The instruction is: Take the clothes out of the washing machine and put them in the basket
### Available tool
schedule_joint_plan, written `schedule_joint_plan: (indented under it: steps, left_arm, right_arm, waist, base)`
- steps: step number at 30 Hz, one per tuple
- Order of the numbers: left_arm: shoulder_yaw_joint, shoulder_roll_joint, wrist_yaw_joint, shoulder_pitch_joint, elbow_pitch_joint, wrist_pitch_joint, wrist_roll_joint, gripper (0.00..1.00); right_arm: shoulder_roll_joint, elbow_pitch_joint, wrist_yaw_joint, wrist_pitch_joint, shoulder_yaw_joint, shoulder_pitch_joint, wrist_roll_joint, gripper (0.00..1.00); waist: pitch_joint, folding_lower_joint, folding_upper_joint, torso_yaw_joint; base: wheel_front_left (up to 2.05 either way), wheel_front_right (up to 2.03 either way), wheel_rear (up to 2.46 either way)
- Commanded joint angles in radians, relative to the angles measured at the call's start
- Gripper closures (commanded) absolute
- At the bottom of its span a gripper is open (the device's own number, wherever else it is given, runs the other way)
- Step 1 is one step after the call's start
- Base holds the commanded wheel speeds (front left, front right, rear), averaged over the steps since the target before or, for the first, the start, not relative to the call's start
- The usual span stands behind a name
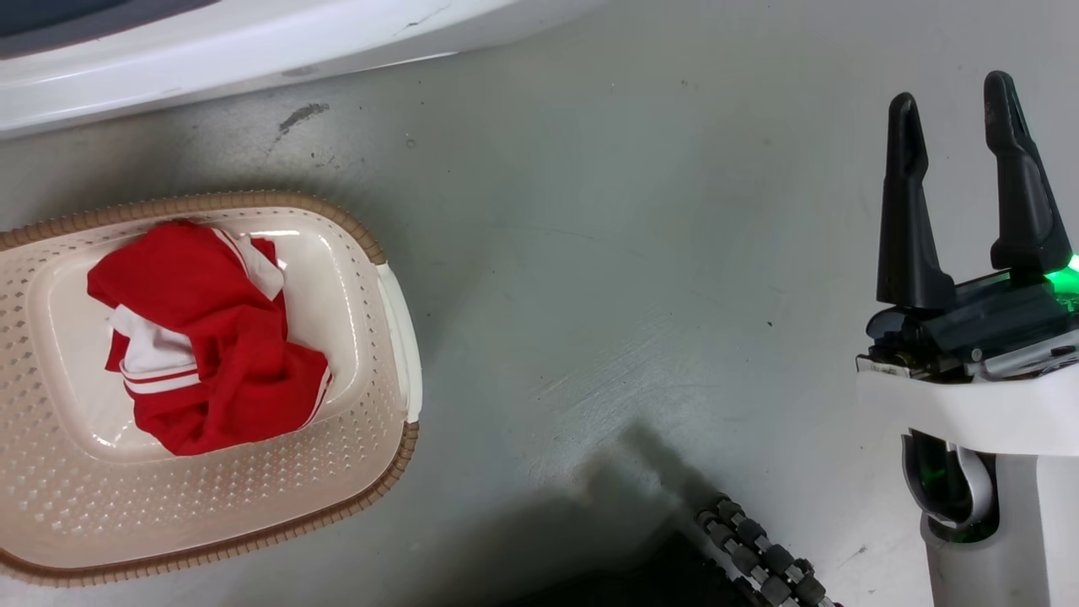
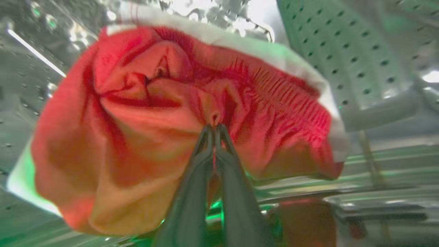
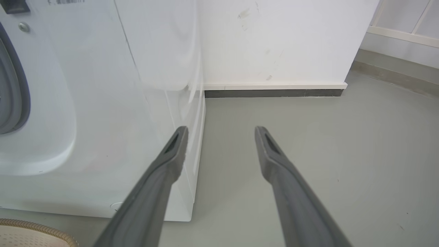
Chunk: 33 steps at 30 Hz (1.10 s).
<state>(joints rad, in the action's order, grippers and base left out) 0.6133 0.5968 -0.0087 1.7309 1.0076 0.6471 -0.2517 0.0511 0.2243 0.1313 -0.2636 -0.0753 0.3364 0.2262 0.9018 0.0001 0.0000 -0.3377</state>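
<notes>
A red garment with white stripes and panels (image 1: 202,337) lies crumpled in the cream perforated basket (image 1: 371,455) on the floor at the left of the head view. Inside the washing machine's perforated steel drum (image 2: 343,51), my left gripper (image 2: 214,128) is shut on a fold of the second red garment with white trim (image 2: 137,130), which bulges in front of the fingers. The washing machine's white front (image 3: 103,103) with its grey seal (image 3: 13,96) stands left of my right gripper (image 3: 221,132). My right gripper (image 1: 952,93) is open over bare floor, holding nothing.
The grey floor (image 1: 590,295) spreads between the basket and my right arm. The machine's white lower edge (image 1: 211,59) runs along the top of the head view. A white wall with a dark skirting (image 3: 274,93) stands behind the machine. The robot's wheeled base (image 1: 759,556) shows at the bottom.
</notes>
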Motion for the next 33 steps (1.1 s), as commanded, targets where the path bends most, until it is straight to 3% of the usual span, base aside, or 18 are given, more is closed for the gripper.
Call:
schedule_joint_plan:
  steps: [1, 12, 33]
  left_arm:
    - [0.000, 0.009, 0.009, -0.021, -0.021, -0.013, -0.009, 1.00]
    - [-0.030, -0.015, 0.034, -0.163, -0.161, -0.195, -0.073, 1.00]
    - [-0.071, -0.158, -0.032, -0.636, -0.166, -0.711, -0.246, 1.00]
  right_arm:
    - [-0.002, -0.003, -0.001, -0.002, 0.000, 0.015, -0.003, 0.00]
    - [-0.002, -0.026, -0.001, -0.002, 0.009, -0.025, -0.045, 0.00]
    - [-0.001, -0.079, -0.001, -0.002, 0.022, -0.175, -0.154, 0.00]
  waist:
    - [-0.007, -0.0001, 0.0000, 0.001]
    - [-0.137, -0.0001, 0.0000, 0.045]
    - [-0.480, -0.0001, 0.0000, 0.185]
  base:
    - [0.00, 0.00, 0.00]
    - [0.00, 0.00, 0.00]
    - [0.00, 0.00, 0.00]
